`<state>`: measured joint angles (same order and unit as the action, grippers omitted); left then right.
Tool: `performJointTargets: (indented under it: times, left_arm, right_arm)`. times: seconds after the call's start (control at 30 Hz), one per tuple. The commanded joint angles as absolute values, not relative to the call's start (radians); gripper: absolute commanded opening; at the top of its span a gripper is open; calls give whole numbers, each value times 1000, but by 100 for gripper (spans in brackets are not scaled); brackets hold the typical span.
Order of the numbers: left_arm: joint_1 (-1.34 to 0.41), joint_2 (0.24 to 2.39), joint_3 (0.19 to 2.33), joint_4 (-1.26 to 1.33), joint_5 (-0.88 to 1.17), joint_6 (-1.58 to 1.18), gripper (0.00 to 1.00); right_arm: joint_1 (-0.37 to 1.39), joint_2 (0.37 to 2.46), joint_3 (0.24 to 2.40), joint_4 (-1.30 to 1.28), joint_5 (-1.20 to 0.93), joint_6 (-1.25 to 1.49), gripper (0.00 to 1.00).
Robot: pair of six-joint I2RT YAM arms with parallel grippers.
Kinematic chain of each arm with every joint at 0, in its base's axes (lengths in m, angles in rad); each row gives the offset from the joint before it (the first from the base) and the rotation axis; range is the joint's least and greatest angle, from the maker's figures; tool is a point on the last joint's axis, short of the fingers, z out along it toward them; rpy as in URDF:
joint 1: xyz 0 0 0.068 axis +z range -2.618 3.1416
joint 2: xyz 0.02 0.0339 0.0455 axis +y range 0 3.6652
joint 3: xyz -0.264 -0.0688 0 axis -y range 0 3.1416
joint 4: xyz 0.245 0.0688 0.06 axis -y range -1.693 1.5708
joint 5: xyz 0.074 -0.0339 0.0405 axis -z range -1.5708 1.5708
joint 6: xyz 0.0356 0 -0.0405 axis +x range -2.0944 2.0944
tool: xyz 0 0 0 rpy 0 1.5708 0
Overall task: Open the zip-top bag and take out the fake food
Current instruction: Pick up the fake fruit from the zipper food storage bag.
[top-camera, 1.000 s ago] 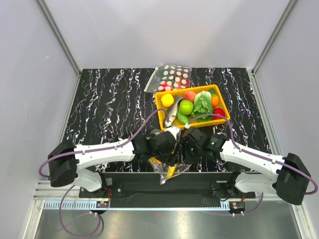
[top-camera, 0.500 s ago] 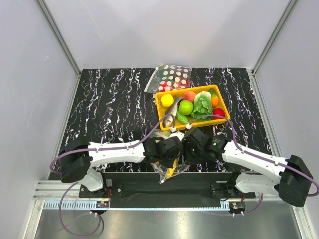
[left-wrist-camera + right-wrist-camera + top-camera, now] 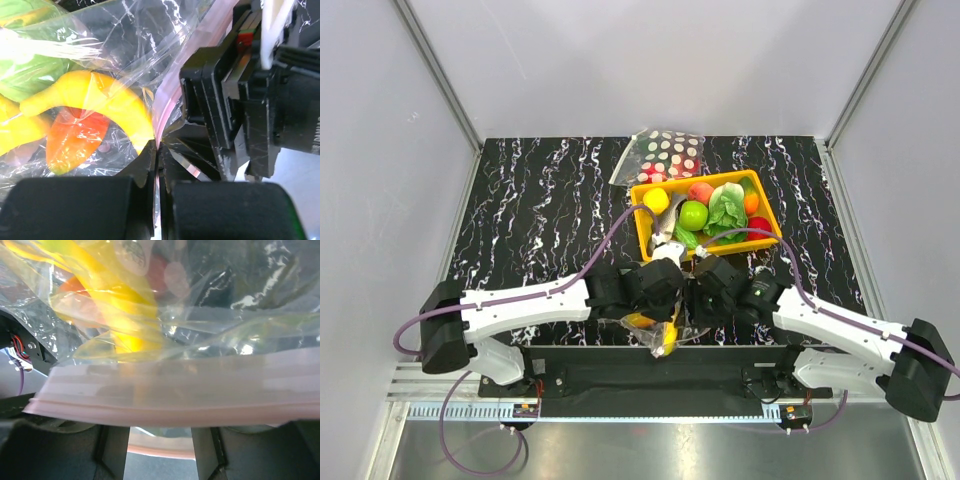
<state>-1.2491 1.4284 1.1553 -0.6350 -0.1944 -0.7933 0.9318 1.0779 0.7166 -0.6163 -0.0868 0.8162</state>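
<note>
Top view: both arms reached inward along the near table (image 3: pixel 540 220) edge, wrists meeting at lower centre of frame. The left claw (image 3: pixel 157 150) was pinched tight on the pink zip strip of the zip-top bag (image 3: pixel 665 335). The right claw (image 3: pixel 705 292) sat just beside it, fingers part way apart w/ the strip lying across them; a grip there couldn't be made out. The bag sagged over the near table edge, below the claws. A yellow tray (image 3: pixel 638 215) stood just beyond them, a polka-dot bag (image 3: pixel 665 155) at upper centre behind it.

Inside the zip-top bag: fake food (image 3: pixel 100 95), i.e. a yellow curved piece, an orange-red piece and sth green. The tray held more toy fruit & veg.
</note>
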Motion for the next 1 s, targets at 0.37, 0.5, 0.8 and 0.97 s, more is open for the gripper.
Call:
performJointTargets:
  times: [0.37,0.5,0.8,0.97]
  left_arm:
    - [-1250,1416,1181,-630,-271,-838,0]
    - [-1252,1378,1167,-641,-308,-864,0]
    - [-1247,1266,1069,-643,-387,-974,0]
    - [-1232,1213,986,-608,-357,-1040,0]
  right_arm:
    - [1040,1241,891,-545,-26,802,54]
    - [1060,1218,891,-512,-5,837,55]
    - [1071,1173,776,-330,35,940,58]
    - [1095,1222,747,-249,46,971,60]
